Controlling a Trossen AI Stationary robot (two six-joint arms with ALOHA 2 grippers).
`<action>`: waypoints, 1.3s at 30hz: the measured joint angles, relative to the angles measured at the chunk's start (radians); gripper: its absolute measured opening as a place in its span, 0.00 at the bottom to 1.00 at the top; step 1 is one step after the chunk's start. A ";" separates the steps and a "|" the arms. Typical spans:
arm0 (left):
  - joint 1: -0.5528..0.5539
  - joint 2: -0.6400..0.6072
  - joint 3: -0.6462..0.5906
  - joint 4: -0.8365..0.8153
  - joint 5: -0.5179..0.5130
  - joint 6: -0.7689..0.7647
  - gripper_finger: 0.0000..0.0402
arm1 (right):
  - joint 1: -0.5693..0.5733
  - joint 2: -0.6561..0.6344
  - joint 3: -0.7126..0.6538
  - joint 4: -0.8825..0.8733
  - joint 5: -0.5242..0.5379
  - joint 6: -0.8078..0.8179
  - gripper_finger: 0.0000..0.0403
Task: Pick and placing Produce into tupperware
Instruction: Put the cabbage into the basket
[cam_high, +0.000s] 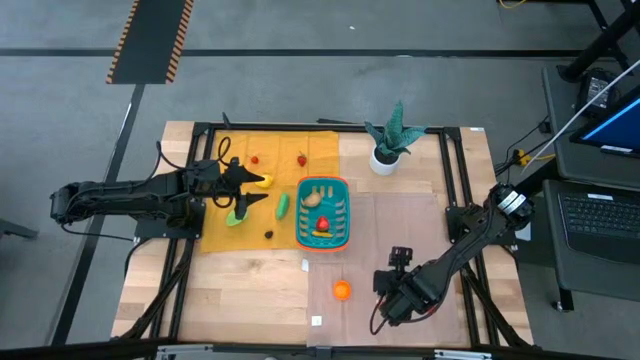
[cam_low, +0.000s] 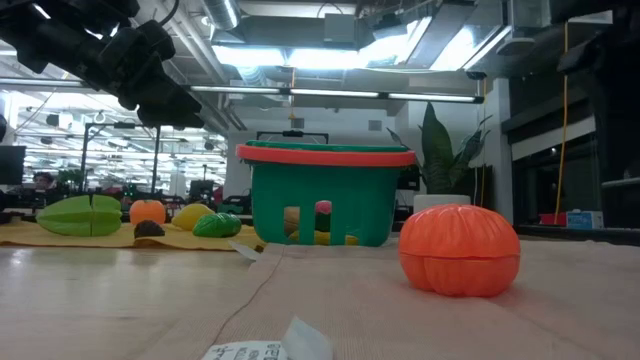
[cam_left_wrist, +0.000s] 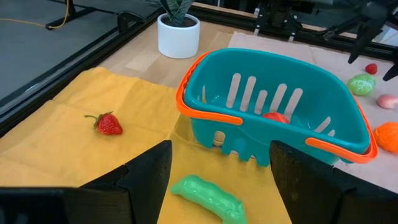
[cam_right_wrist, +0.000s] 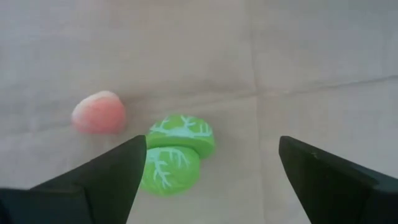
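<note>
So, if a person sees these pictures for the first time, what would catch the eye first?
Probably the teal slotted plastic basket with an orange rim at the table's middle, with some toy produce already inside. Next, the round orange toy fruit lying alone on the pinkish sheet nearer the front edge. The left gripper, open, hovers above the yellow cloth beside the basket; the right gripper is open over a green cabbage toy.

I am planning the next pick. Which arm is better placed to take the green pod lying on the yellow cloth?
Probably the left. Its open left gripper faces the green pod beside the basket, while the right gripper hovers over a green cabbage.
</note>
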 joint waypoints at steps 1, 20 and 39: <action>0.000 0.000 0.000 -0.001 0.000 0.000 0.65 | 0.000 0.000 0.000 -0.002 0.000 0.024 0.91; 0.000 0.000 0.000 -0.045 0.000 0.000 0.65 | -0.022 0.000 0.069 -0.026 -0.011 0.763 0.91; 0.000 0.000 0.000 -0.051 0.000 0.002 0.65 | -0.014 0.001 0.071 -0.057 -0.055 0.991 0.91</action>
